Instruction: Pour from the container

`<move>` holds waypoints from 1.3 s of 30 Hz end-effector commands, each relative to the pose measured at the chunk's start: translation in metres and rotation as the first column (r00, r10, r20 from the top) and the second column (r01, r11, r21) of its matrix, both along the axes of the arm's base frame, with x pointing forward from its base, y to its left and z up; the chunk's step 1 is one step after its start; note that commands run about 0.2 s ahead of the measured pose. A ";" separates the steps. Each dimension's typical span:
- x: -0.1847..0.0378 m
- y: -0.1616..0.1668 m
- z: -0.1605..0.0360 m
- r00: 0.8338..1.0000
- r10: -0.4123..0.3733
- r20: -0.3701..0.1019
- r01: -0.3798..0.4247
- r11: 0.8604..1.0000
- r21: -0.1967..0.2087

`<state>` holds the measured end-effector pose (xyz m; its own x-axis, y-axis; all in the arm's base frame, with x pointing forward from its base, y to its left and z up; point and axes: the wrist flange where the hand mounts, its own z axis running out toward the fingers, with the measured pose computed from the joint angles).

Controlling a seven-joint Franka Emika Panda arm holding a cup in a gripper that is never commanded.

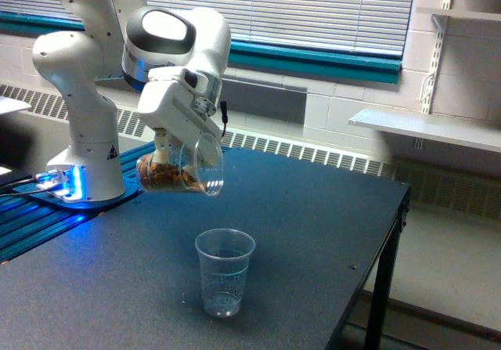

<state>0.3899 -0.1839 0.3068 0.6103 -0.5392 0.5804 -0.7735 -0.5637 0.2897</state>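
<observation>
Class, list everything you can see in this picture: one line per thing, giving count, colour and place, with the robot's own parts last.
container: one, clear with brown pieces inside, held tilted in the air above the table, up and to the exterior view's left of the cup.
cup: one, clear, upright on the table near the front.
table: one, dark.
shelves: two, white, on the wall at the exterior view's right.
window blinds: one set, white, behind the arm.
arm: one, white, base at the exterior view's left.
claw: one, white, shut on the container.
</observation>
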 end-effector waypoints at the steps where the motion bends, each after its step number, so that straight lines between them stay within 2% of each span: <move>1: -0.001 -0.001 -0.002 0.999 0.003 -0.040 -0.003 1.000 -0.008; 18: 0.002 0.002 -0.014 0.991 0.002 -0.132 -0.005 1.000 -0.017; 39: 0.016 0.009 -0.020 0.982 -0.022 -0.186 0.014 0.999 -0.041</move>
